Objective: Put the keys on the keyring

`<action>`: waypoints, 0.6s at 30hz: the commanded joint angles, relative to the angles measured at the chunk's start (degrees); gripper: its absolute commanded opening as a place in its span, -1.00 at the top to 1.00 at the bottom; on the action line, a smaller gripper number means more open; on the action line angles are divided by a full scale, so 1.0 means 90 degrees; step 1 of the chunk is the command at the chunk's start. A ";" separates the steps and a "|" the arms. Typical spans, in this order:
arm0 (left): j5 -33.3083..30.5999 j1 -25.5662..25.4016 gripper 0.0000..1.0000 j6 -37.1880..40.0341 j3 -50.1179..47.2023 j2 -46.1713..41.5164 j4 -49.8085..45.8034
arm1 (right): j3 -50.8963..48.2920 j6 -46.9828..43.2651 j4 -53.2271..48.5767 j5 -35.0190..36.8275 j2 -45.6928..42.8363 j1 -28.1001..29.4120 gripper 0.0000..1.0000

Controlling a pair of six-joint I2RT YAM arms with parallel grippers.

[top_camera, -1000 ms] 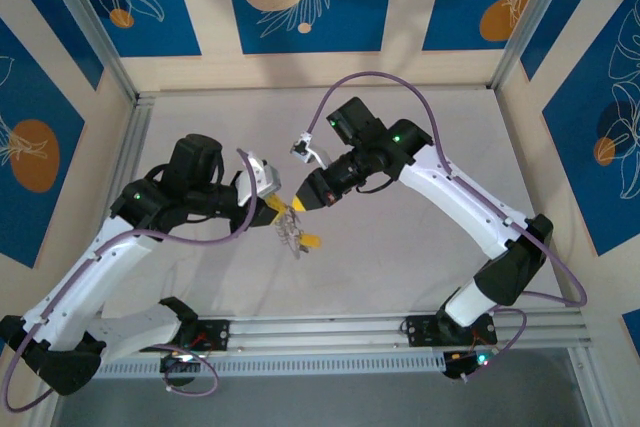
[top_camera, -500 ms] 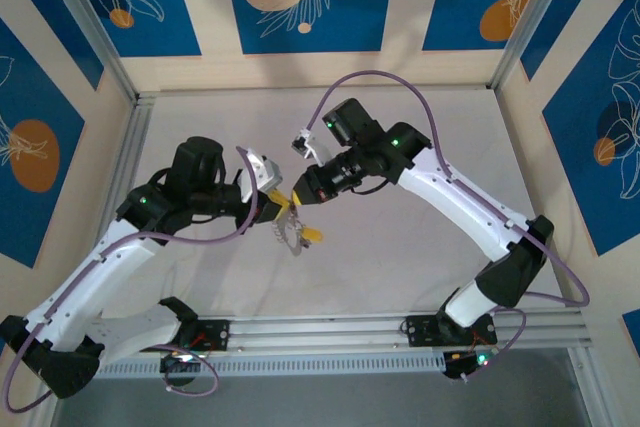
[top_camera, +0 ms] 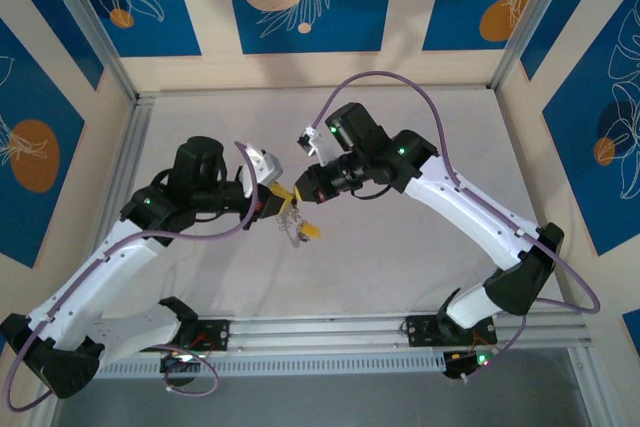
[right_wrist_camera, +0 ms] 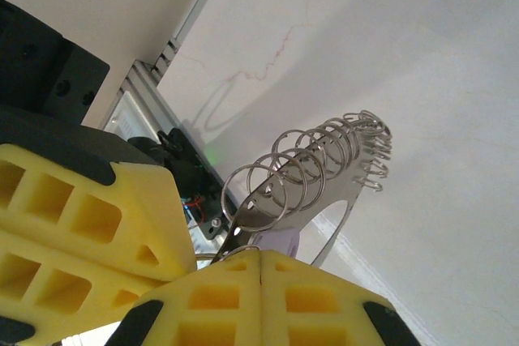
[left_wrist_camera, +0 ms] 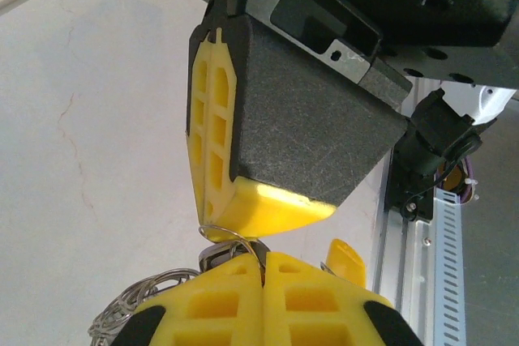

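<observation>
Yellow-fingered, my left hand (left_wrist_camera: 263, 263) is pressing shut on the thin grey keyring (left_wrist_camera: 227, 235), holding it above the surface (top_camera: 400, 237). My right hand (right_wrist_camera: 261, 255) is meeting it tip to tip, fingers pressed together too, pinching what looks like a thin wire ring at their seam. Silvery rings (right_wrist_camera: 324, 155) and a yellow tag (top_camera: 311, 234) are hanging beside both hands.

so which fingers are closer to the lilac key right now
right. the lilac key hangs just behind the tips of the right fingers, not pinched there; the left fingers sit just beside it, shut on the keyring
</observation>
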 commanded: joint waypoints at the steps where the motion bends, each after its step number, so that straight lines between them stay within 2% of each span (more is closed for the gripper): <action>1: 0.0611 -0.0120 1.00 -0.0169 0.0044 -0.0230 0.0817 | 0.0012 0.0054 -0.0086 0.0469 0.0112 0.0080 1.00; 8: 0.0678 -0.0120 1.00 -0.0332 -0.0048 -0.0260 0.1052 | 0.0254 0.0107 -0.0483 0.1061 0.0405 0.0245 1.00; 18: 0.0746 -0.0112 1.00 -0.0650 -0.0188 -0.0267 0.1452 | -0.0114 0.0483 -0.0075 0.1220 0.0213 0.0253 1.00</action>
